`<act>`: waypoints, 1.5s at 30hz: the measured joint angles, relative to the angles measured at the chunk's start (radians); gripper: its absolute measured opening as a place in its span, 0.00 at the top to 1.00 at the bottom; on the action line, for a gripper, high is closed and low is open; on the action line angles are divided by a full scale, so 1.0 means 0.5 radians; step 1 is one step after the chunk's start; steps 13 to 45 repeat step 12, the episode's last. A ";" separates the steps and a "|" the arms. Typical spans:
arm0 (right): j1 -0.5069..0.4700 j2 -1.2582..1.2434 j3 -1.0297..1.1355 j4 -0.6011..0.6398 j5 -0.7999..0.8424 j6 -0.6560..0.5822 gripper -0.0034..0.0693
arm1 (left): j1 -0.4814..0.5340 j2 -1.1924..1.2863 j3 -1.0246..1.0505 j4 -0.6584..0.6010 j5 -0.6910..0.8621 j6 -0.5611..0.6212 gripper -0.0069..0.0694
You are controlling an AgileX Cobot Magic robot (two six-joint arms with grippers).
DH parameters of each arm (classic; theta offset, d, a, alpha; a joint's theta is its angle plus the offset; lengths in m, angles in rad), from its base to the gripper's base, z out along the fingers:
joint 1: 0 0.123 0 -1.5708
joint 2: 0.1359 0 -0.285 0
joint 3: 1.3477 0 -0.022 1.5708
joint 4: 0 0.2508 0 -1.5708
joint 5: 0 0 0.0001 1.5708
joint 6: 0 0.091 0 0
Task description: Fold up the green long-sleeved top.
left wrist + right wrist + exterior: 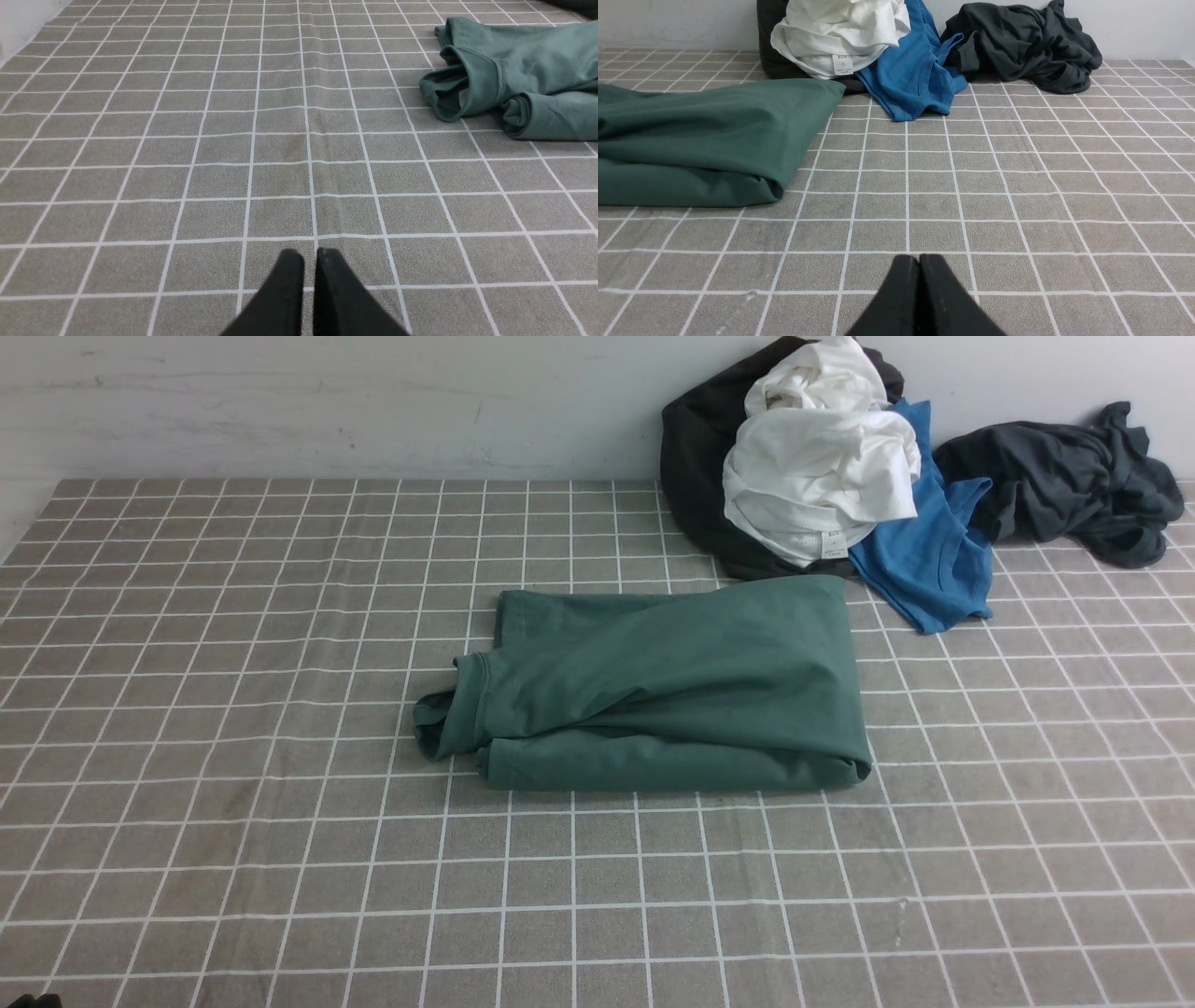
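Your worktop [233, 859] wears a grey-brown cloth gridded in white, running back to a pale wall [327, 401]. The green top [672, 691] lies folded at its centre. Far right, against the wall, sits a heap of clothes [822, 476]. Your left claw [310, 261] and right claw [919, 266] are both closed, empty, over bare cloth.

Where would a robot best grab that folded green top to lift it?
Probably the green top by its thick rolled near edge, coming from the robot's own side. That edge bunches several layers, giving closing fingers more to pinch than the flat top surface.
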 joint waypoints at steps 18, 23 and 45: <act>0.000 0.000 0.000 0.000 0.000 0.000 0.97 | 0.000 0.000 0.000 0.000 -0.002 0.000 0.89; 0.000 0.000 0.000 0.000 0.000 0.000 0.97 | 0.000 0.000 0.000 0.000 -0.002 0.000 0.89; 0.000 0.000 0.000 0.000 0.000 0.000 0.97 | 0.000 0.000 0.000 0.000 -0.002 0.000 0.89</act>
